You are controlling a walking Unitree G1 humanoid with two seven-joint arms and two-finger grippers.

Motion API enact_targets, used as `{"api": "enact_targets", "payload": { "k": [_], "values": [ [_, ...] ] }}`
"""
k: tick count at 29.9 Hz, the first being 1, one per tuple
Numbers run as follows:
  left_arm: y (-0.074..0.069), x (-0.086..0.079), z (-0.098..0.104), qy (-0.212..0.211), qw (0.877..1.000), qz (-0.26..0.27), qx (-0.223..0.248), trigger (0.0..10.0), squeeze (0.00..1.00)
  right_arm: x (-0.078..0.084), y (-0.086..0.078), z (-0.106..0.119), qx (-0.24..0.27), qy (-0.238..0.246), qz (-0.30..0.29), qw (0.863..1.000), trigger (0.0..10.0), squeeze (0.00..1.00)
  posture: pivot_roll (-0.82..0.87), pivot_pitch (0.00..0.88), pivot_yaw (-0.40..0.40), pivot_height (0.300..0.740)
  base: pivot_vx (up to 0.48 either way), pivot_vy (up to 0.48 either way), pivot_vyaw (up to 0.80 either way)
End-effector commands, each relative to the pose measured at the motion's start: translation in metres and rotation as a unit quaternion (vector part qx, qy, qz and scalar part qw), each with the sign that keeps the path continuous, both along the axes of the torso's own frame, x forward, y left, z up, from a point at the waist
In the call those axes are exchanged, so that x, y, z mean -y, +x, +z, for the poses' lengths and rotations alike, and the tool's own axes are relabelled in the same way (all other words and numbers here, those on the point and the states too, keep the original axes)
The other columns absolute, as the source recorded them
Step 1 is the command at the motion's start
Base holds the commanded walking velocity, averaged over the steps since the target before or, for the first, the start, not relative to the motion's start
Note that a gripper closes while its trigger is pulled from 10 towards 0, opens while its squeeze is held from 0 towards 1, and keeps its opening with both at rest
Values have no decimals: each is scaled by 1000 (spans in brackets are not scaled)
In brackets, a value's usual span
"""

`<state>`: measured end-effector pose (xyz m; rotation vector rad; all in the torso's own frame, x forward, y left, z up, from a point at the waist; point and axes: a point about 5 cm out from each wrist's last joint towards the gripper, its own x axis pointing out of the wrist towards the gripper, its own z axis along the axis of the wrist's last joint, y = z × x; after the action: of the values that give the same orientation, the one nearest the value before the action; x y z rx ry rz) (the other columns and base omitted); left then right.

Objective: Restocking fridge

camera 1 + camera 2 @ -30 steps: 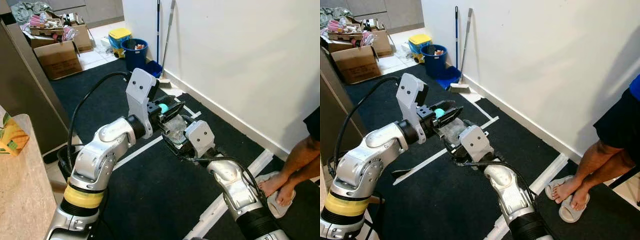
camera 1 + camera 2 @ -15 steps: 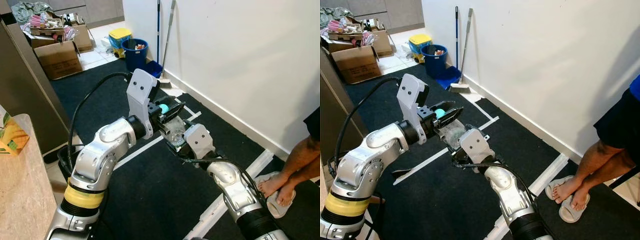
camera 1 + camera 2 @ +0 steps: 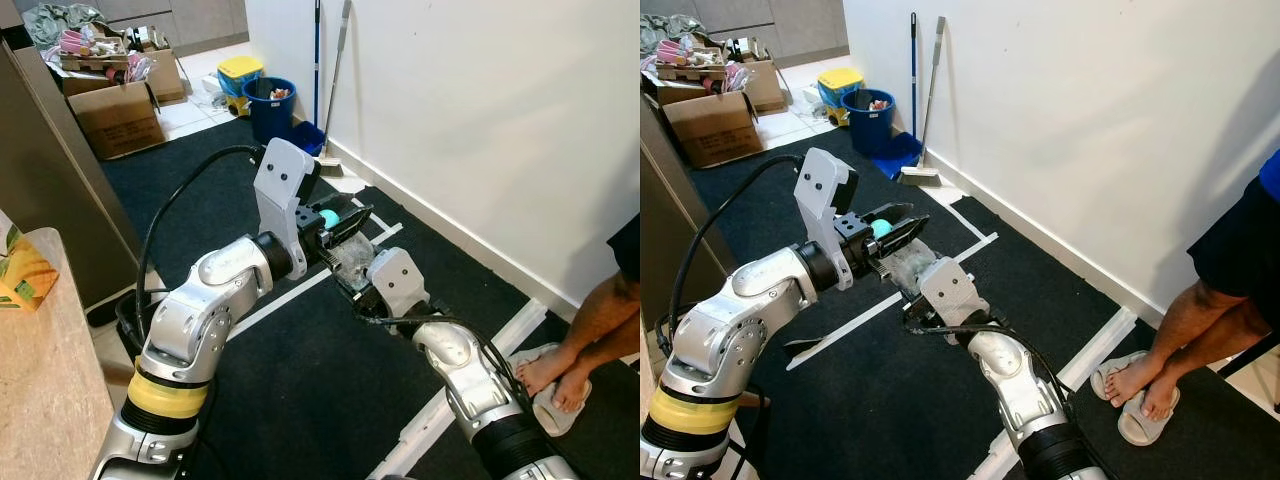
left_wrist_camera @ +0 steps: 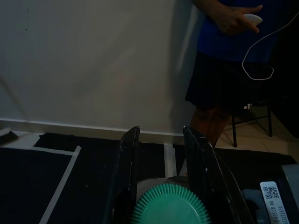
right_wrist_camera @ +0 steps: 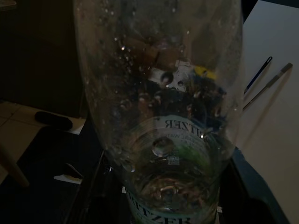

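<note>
We stand on a black mat (image 3: 300, 390) with white tape lines (image 3: 285, 297), a white wall (image 3: 480, 110) at 2 o'clock, boxes (image 3: 115, 115) and a blue bin (image 3: 270, 105) at 11 (a person's feet (image 3: 560, 375) at 4). The left gripper (image 3: 340, 222) pinches the bottle (image 3: 350, 262) just under its teal cap (image 4: 169, 205). The right gripper (image 3: 358, 295) meets the bottle's base, grip unclear to us; mirrored label letters read roughly "TZER".

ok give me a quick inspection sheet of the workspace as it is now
surface: black floor mat with white tape lines.
job's things: clear bottle with teal cap, held in the air between both grippers.
clutter: cardboard boxes, blue bucket, broom.
grippers: left gripper at the cap end; right gripper at the bottle's base.
cables: black cable along the left arm.
surroundings: white wall; person's feet at right.
</note>
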<state>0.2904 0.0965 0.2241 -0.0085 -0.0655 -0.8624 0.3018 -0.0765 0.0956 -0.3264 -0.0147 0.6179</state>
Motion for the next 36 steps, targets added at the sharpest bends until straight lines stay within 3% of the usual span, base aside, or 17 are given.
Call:
{"api": "enact_targets", "payload": {
  "k": [1,11,12,14,15,19,20,30,36],
  "values": [
    [-5,3,1,-4,1000,-15,2,10000,0,1,2,0,0,-2,-7,1000,10000,0,65,12,-40,740,0,0,0],
    [-3,2,2,-3,1000,-10,3,10000,0,1,4,0,3,-2,-8,1000,10000,0,63,12,-40,740,0,0,0],
    [-3,2,1,-4,1000,-11,2,10000,769,1,4,0,4,-1,-8,1000,10000,0,64,11,-40,740,0,0,0],
    [-3,2,1,-5,1000,-12,1,10000,769,1,4,1,5,-1,-8,1000,10000,0,64,11,-40,740,0,0,0],
    [-4,2,2,-8,1000,-16,0,10000,1000,0,4,1,6,0,-7,1000,10000,0,64,11,-40,740,0,0,0],
    [-3,-1,2,-10,1000,-10,-9,10000,1000,-1,4,4,15,2,-5,1000,10000,0,64,13,-36,740,0,0,0],
    [-3,-3,0,-10,1000,-6,-14,10000,0,-1,4,7,22,5,-4,1000,10000,0,65,14,-36,740,0,0,0],
    [2,-22,-12,-31,997,21,-62,10000,0,-2,2,27,73,8,5,997,10000,0,63,16,-36,740,0,0,0],
    [16,-43,-10,-56,994,73,-63,10000,0,2,-1,27,77,6,5,997,10000,0,63,15,-38,740,0,0,0]
  ]
}}
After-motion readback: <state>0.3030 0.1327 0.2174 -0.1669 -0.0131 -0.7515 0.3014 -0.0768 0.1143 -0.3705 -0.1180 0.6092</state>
